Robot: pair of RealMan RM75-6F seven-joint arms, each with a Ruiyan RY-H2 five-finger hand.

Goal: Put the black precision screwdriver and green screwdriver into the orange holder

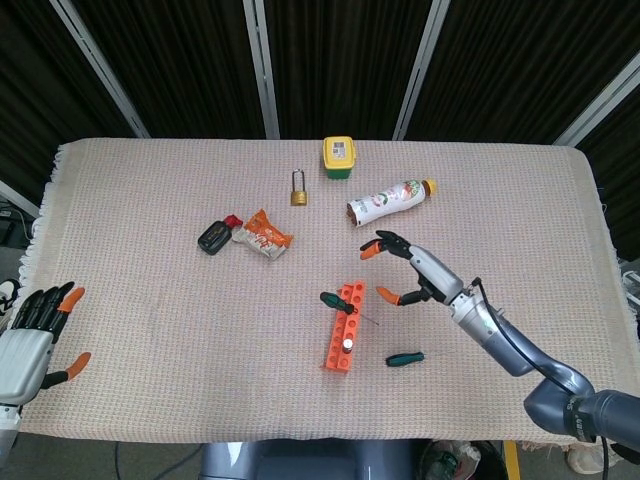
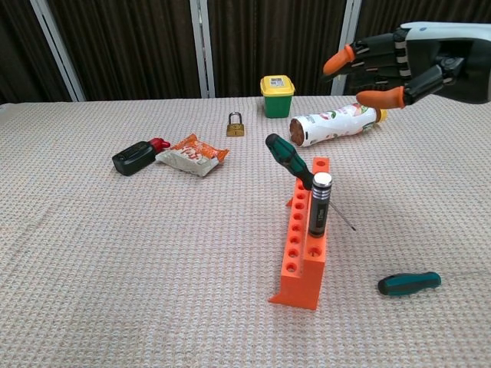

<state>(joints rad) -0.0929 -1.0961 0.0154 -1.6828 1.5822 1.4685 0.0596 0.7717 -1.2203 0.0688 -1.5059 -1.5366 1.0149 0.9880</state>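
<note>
On the woven tablecloth [image 2: 115,261], a small teal-handled screwdriver [image 2: 410,283] lies flat nearest the robot, just right of the orange holder [image 2: 303,249]. The black precision screwdriver [image 2: 318,204] stands upright in a slot of the holder, silver cap on top. The green screwdriver [image 2: 288,159] sits in the holder behind it, tilted with its handle leaning up and to the left and its thin tip poking out low on the right. At the table's near left edge, the left hand [image 1: 30,335] hovers with fingers apart and nothing in it. The right hand [image 2: 399,61] hovers above the table beyond and to the right of the holder, fingers spread, holding nothing. Farther back lie a black bottle with a red cap, touching a crumpled orange-and-white snack packet [image 2: 192,154], a brass padlock [image 2: 235,124], a drink bottle [image 2: 336,124] on its side and a yellow-lidded green tub [image 2: 277,95].
</note>
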